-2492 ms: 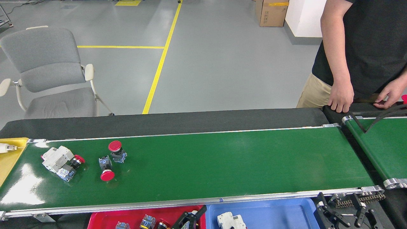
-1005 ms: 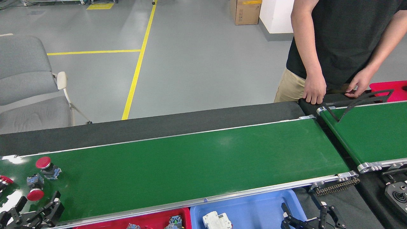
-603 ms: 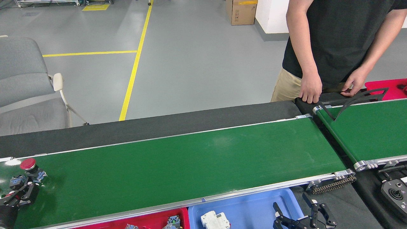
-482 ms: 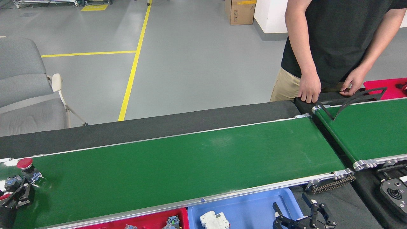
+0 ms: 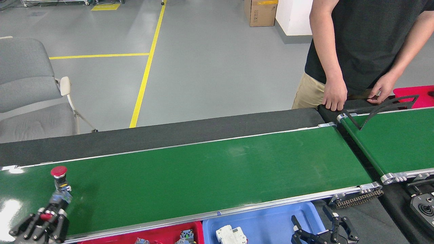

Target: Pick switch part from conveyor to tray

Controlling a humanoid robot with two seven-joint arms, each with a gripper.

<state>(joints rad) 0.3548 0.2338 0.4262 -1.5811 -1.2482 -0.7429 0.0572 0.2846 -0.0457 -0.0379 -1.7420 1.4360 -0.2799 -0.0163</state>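
The conveyor [image 5: 210, 176] is a wide glossy green belt with silver rails. At its left end one switch part [image 5: 59, 172] stands upright with its red mushroom cap on top. Just nearer lies a second switch part [image 5: 60, 199], its red cap between the black fingers of my left gripper [image 5: 44, 220], which is shut on it at the belt's near edge. My right gripper [image 5: 325, 232] is open at the bottom right, beside the blue tray [image 5: 271, 220]. A red tray [image 5: 149, 236] below the belt holds small switch parts [image 5: 184, 235].
A white breaker [image 5: 230, 235] lies in the blue tray. Another green belt [image 5: 396, 142] with a black guide bar joins at the right, where a person's hands [image 5: 334, 98] rest. A black joystick box [image 5: 423, 206] sits at far right, a grey chair [image 5: 27, 88] behind left.
My left gripper reached onto the belt's left end and closed around the lying switch part; it now holds it nearer the front rail. The view swung sideways. The right gripper moved a short way.
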